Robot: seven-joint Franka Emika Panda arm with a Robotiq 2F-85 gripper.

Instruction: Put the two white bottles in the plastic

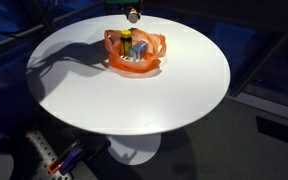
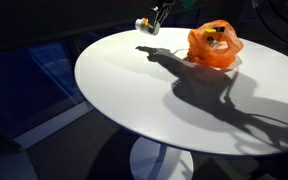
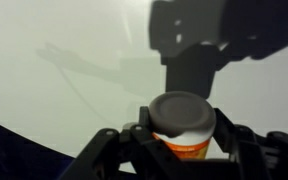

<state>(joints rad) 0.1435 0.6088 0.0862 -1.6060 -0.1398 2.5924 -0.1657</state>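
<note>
My gripper (image 3: 184, 140) is shut on a small bottle (image 3: 183, 122) with a rounded grey cap and an orange label. It holds the bottle in the air above the white table. In both exterior views the gripper (image 1: 132, 13) (image 2: 147, 25) hangs near the table's far edge, apart from the orange plastic bag (image 1: 136, 55) (image 2: 215, 46). The bag sits open on the table. A bottle-like thing with a yellow cap (image 1: 127, 43) stands inside it, next to something white (image 1: 134, 68). I cannot tell what the white thing is.
The round white table (image 1: 124, 100) (image 2: 184, 95) stands on a single pedestal (image 2: 156, 160). The floor around it is dark. The arm's shadow (image 2: 214, 95) falls across the tabletop. Coloured cables or parts (image 1: 59, 160) lie low beside the table.
</note>
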